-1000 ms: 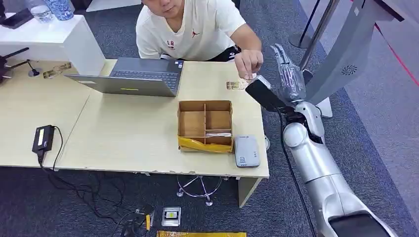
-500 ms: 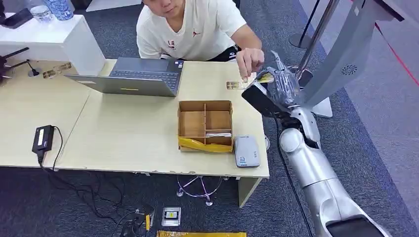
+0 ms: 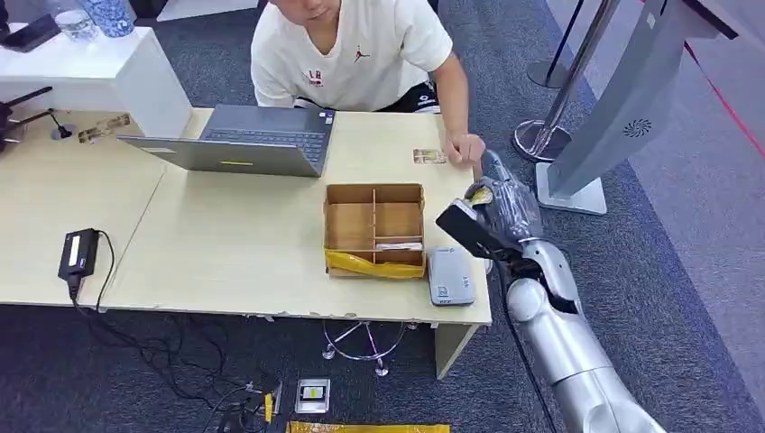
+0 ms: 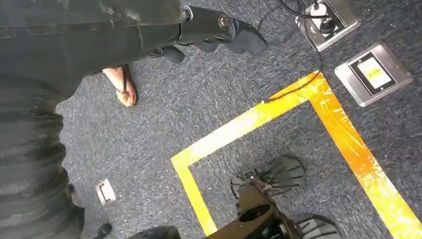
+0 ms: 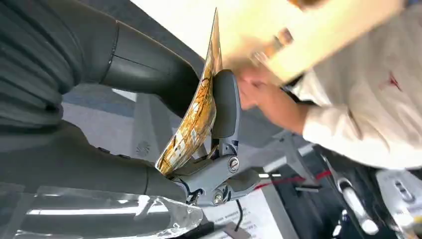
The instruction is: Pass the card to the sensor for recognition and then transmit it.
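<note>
Change: since the earlier frames we see the right hand (image 3: 502,200) drop from beside the person's raised hand to the worktop's edge, now with a card in it; the person's hand (image 3: 465,147) has gone down onto the worktop.
Right hand: clamped on the thin yellow-and-brown patterned card (image 5: 195,115), pinched between the thick grey thumb and a darker finger (image 5: 225,103); the card bows slightly in the grip.
Card: in the head view we see it as a yellow sliver (image 3: 480,194) at the hand, up and to the right of the grey rectangular card sensor (image 3: 450,275), apart from it.
Sensor: flat on the pale wooden worktop (image 3: 244,244), near its front right corner.
Cardboard box: the brown divided cardboard box (image 3: 374,229) sits just beside the sensor, on its left.
Second card: a small patterned card (image 3: 428,156) lies beyond the box, next to the person's hand.
Laptop: a grey open laptop (image 3: 245,139) stands well apart from the sensor, far left of it.
Left hand: its dark fingers (image 4: 219,36) hang over blue carpet with yellow tape (image 4: 259,115); we cannot tell whether they are apart or closed.
</note>
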Action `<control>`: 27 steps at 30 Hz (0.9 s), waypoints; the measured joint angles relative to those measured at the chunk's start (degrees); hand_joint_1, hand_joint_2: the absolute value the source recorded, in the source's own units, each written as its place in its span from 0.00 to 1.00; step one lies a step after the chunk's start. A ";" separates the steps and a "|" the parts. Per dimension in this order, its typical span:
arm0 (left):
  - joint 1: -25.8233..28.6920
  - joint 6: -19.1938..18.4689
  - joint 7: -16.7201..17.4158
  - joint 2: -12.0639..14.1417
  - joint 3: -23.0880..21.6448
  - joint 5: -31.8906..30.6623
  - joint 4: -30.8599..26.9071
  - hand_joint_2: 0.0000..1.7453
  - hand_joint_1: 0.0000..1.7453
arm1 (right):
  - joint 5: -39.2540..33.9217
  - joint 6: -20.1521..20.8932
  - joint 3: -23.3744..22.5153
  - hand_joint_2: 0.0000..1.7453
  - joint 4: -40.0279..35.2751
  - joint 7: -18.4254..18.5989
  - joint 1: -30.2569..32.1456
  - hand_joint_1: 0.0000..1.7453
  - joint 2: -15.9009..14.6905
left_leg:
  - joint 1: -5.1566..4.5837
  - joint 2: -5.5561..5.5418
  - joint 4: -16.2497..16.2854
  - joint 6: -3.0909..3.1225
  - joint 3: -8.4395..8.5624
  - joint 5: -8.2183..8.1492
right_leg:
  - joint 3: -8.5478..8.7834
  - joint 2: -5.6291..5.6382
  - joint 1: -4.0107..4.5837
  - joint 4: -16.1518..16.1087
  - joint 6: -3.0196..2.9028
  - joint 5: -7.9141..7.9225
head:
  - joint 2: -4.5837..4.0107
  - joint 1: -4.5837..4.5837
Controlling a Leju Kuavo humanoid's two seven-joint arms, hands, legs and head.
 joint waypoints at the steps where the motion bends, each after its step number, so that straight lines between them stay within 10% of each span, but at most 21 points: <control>1: 0.07 0.07 0.00 0.00 0.00 0.04 0.00 1.00 0.00 | 0.20 -0.24 0.35 1.00 0.33 -0.29 0.76 1.00 -0.13 | 0.00 0.00 0.00 0.00 0.00 0.00 | -0.01 0.01 0.00 0.00 0.00 0.00 | 0.02 0.02; 27: 1.74 2.12 -0.94 -0.52 0.42 1.11 0.00 1.00 0.00 | 2.71 -1.05 7.46 1.00 9.36 -0.74 5.76 1.00 -1.53 | 0.01 0.13 0.00 -0.05 -0.04 -0.05 | -0.12 0.21 0.00 0.00 -0.02 -0.02 | 0.00 0.00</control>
